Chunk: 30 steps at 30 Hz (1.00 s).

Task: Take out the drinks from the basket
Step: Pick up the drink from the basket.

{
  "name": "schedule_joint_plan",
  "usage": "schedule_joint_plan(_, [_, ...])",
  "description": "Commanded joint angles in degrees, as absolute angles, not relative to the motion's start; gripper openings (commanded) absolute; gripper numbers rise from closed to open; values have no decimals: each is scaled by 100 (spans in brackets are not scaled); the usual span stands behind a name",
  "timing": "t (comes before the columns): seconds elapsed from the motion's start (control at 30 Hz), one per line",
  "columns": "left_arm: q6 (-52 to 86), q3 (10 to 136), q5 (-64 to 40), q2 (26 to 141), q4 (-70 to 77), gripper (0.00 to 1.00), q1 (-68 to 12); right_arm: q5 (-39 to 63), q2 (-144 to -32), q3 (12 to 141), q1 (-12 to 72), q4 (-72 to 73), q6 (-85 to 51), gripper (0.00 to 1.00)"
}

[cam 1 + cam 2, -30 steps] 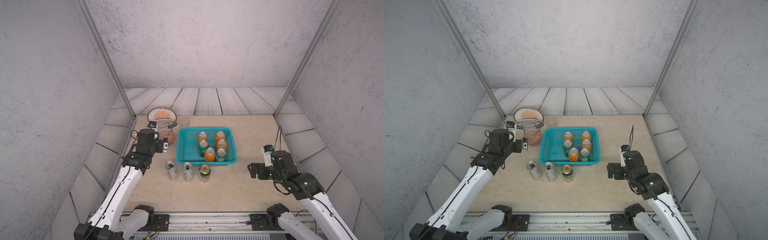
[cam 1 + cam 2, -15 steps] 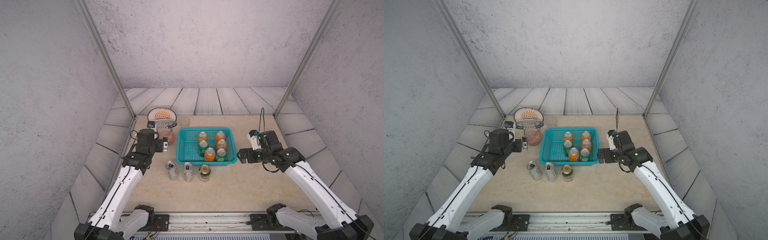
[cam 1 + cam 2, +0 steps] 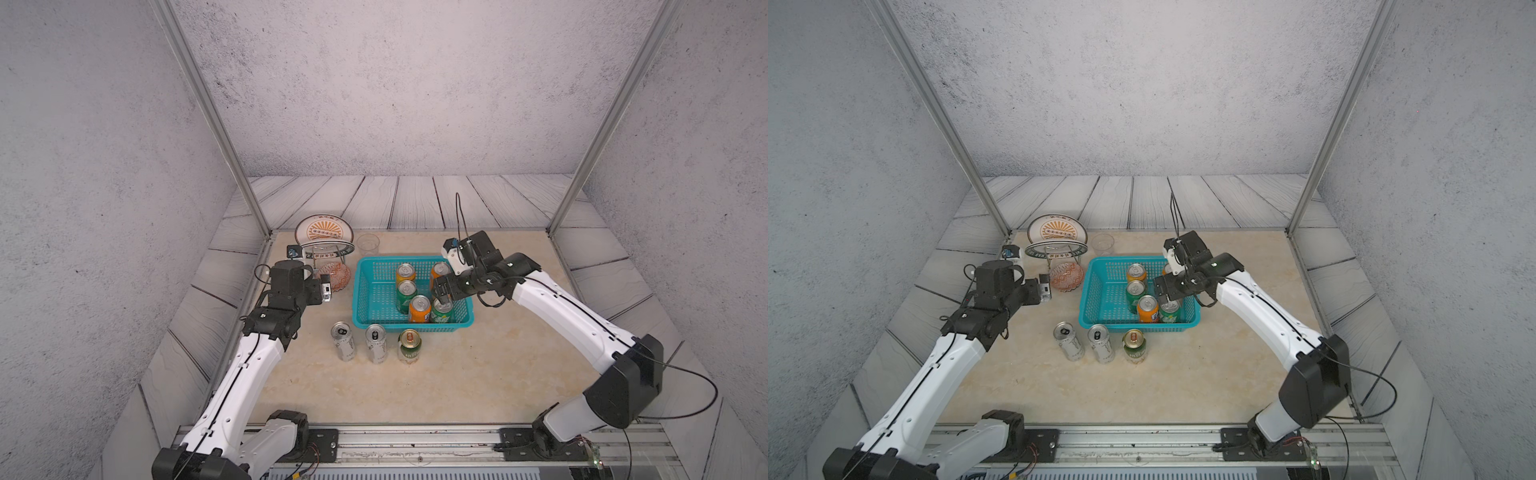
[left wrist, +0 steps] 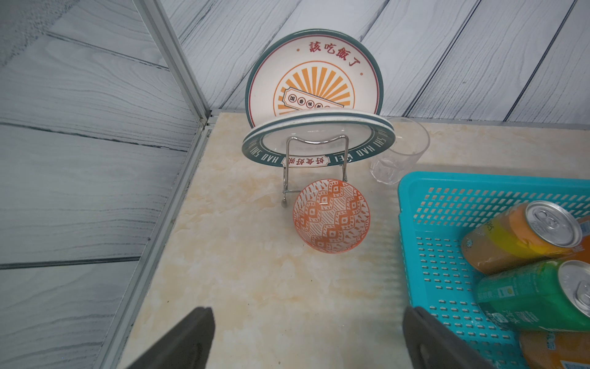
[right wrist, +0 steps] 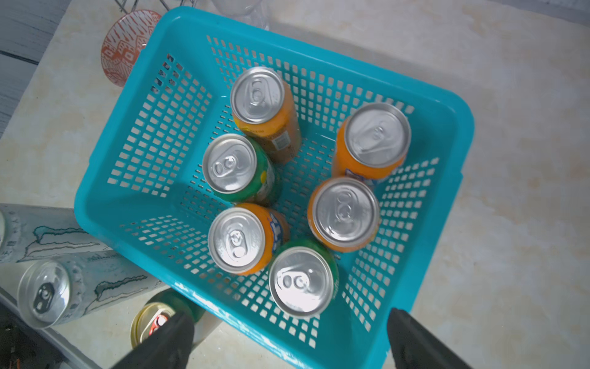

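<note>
CHANGE: your right pincer (image 5: 287,338) has swung in over the teal-blue perforated plastic basket (image 3: 415,328), jaws wide, empty | LEFT: left pincer (image 4: 306,338) wide, empty, beside it | DRINKS: six small metal cans (image 5: 343,214) inside, three more cans (image 3: 376,345) on the tabletop (image 3: 478,374) | MEANS: next pick looks ready

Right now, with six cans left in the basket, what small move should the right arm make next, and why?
Probably move the right gripper further left, to the cans at the left of the group: its jaws stand open and empty above the basket, and those cans stand upright.

Bright even light, soft shadows, blurred wrist-view edges
</note>
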<state>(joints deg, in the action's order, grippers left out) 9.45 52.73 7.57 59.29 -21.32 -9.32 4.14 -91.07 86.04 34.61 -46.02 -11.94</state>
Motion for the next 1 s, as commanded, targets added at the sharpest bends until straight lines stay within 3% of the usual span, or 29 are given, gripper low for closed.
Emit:
schedule_joint_plan(0.0, [1032,5212,626,5919,-2083,99,-870,183,-9735,9158,3636,-4711,-1031,99])
schedule_joint_plan(0.3, [1020,5256,541,6021,-2130,99,-804,-76,-11495,10965,3921,-5605,-753,98])
schedule_joint_plan(0.73, [1016,5251,441,6029,-2151,99,-761,-101,-12799,11857,4178,-5818,-654,92])
schedule_joint_plan(0.97, [1028,5256,393,6046,-2155,99,-755,-219,-13180,12106,4232,-5889,-708,83])
